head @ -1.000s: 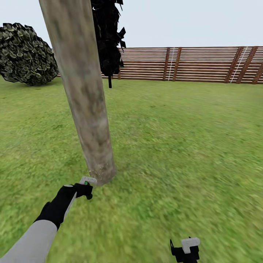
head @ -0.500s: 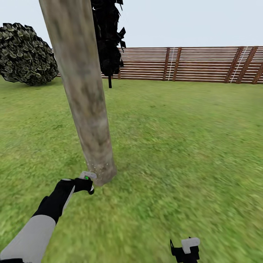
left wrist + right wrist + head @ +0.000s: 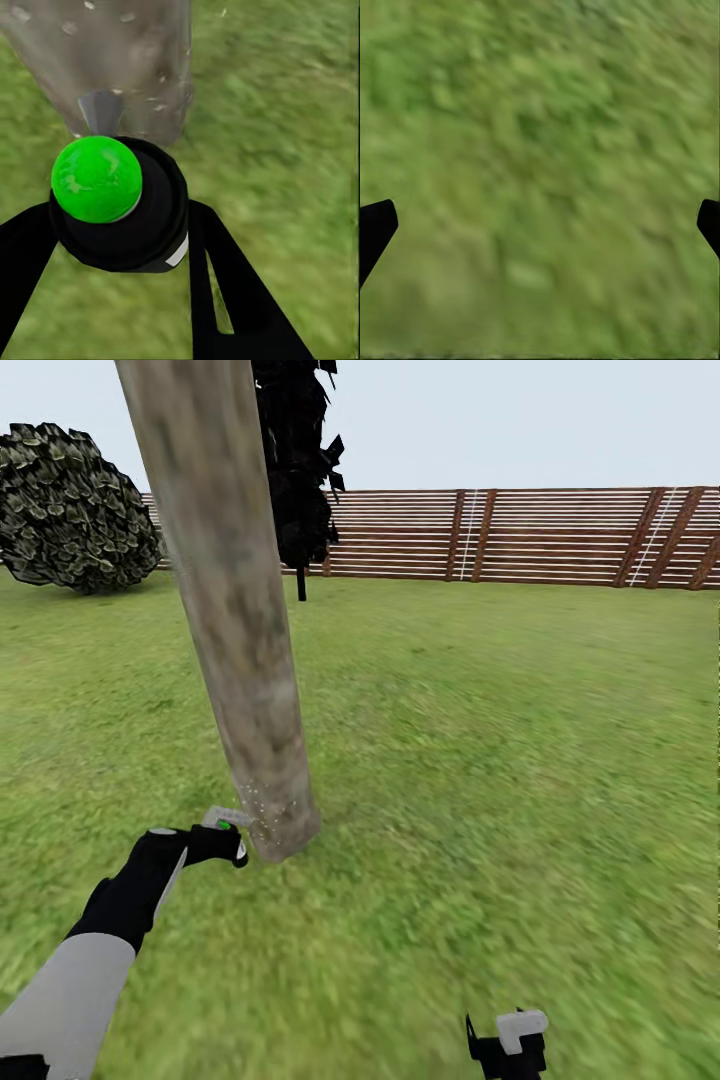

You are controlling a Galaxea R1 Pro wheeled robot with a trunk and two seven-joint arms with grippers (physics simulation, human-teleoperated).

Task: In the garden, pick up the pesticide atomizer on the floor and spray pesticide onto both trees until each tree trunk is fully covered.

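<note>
Left gripper (image 3: 222,838) jaws pinch atomizer (image 3: 120,202) (arm outstretched) beside trunk (image 3: 245,650).

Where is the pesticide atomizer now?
In the head view, the pesticide atomizer is low on the left, held in the left gripper, beside the tree trunk base.

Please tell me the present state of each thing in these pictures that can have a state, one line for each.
left gripper: shut on the pesticide atomizer, beside the trunk's base.
pesticide atomizer: held, green top showing, pointed at the trunk.
tree trunk: standing, pale droplets speckled on its base.
right gripper: open, fingers wide apart, holding nothing, over grass.
</note>
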